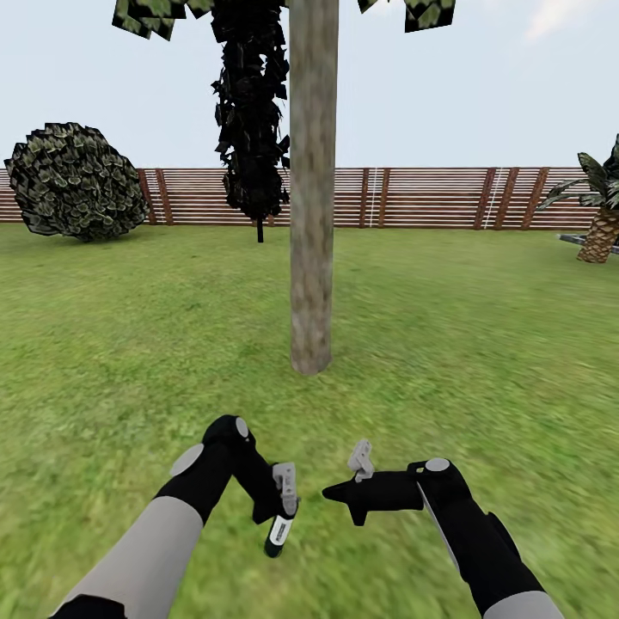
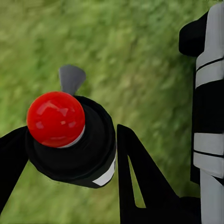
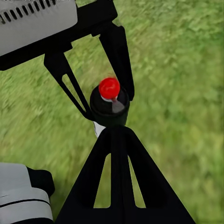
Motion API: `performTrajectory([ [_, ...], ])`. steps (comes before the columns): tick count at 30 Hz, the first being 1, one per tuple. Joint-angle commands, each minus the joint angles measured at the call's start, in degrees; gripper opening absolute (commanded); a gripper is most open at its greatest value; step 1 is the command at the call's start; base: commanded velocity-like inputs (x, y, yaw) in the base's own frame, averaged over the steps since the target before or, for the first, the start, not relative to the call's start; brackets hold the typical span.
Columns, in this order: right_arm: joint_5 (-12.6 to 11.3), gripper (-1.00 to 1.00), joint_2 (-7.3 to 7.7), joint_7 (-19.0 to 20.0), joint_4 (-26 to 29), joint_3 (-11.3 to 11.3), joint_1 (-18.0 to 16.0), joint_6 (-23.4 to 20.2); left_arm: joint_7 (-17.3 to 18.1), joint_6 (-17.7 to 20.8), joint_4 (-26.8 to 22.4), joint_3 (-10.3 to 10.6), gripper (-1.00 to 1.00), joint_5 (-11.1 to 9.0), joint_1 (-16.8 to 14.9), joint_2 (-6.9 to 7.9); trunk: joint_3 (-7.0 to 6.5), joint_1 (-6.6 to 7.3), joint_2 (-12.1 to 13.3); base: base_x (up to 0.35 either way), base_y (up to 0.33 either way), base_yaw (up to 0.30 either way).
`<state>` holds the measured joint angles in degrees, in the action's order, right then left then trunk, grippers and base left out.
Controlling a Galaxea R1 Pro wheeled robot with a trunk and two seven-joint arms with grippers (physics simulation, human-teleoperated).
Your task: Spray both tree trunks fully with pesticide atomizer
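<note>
Red-capped black pesticide atomizer [image 2: 70,140] clamped in left tool [image 2: 93,154]; right tool [image 1: 344,493] state unclear; rough grey-brown tree [image 1: 311,215] trunk ahead.

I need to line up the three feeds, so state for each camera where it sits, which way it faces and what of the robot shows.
Head view: on the head, facing forward and down over the lawn to a tree trunk and fence; both arms show.
Left wrist view: near the left gripper, looking down at grass; its fingers clamp the pesticide atomizer.
Right wrist view: near the right gripper, aimed across at the left one.
Shared: all three show the atomizer in the left gripper.
</note>
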<state>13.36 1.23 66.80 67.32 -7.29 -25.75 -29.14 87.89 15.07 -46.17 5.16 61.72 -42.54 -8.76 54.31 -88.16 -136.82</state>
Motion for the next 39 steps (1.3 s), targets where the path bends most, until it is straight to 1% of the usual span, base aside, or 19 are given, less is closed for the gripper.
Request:
performTrajectory([
  [1,0.0,-1.0,0.0,0.0,0.0,0.0,0.0,0.0,0.0,0.0,0.0,0.0,-1.0,0.0,0.0,-0.11,0.0,0.0,0.0,0.0,0.0,0.0],
  [7,0.0,-1.0,0.0,0.0,0.0,0.0,0.0,0.0,0.0,-0.1,0.0,0.0,-1.0,-0.1,0.0,-0.63,0.0,0.0,0.0,0.0,0.0,0.0],
  [11,0.0,-1.0,0.0,0.0,0.0,0.0,0.0,0.0,0.0,-1.1,0.0,0.0,-1.0,-0.2,0.0,-1.24,0.0,0.0,0.0,0.0,0.0,0.0],
  [15,0.0,-1.0,0.0,0.0,0.0,0.0,0.0,0.1,0.0,-1.6,0.0,0.0,-1.0,-0.4,0.0,-1.24,0.0,0.0,0.0,0.0,0.0,0.0],
  [16,0.0,-1.0,0.0,0.0,0.0,0.0,0.0,0.1,0.0,-1.6,0.0,0.0,-1.0,-0.5,0.0,-1.24,0.0,0.0,0.0,0.0,0.0,0.0],
  [21,0.0,-1.0,0.0,0.0,-0.1,0.0,0.0,0.1,0.0,-1.9,0.0,0.0,-1.0,-2.8,0.0,-1.24,0.0,0.0,0.0,0.0,0.0,0.0],
  [24,0.0,-1.0,0.01,0.0,0.0,0.0,0.0,0.1,0.0,-2.0,0.0,0.1,-1.0,-3.3,0.0,-1.24,0.0,0.0,0.0,0.0,0.0,0.0],
  [26,0.0,-1.0,0.02,0.0,-0.1,0.0,0.0,0.1,0.0,-2.0,0.0,0.2,-1.0,-3.4,0.0,-1.24,0.0,0.0,0.0,0.0,0.0,0.0],
  [30,0.0,-1.0,0.03,0.0,0.0,0.0,0.0,0.1,0.0,-2.0,0.0,1.6,-1.0,-3.5,0.0,-1.24,0.0,0.0,0.0,0.0,0.0,0.0],
  [33,0.0,-1.0,0.04,0.0,-0.1,0.0,0.0,0.1,0.0,-2.0,0.0,2.1,-1.0,-3.5,0.0,-1.24,0.0,0.0,0.0,0.0,0.0,0.0],
  [39,0.0,-1.0,0.05,0.0,-0.1,0.0,0.0,0.1,-0.1,-2.0,2.0,2.8,-1.0,-3.5,0.0,-1.24,0.0,0.0,0.0,0.0,0.0,0.0],
])
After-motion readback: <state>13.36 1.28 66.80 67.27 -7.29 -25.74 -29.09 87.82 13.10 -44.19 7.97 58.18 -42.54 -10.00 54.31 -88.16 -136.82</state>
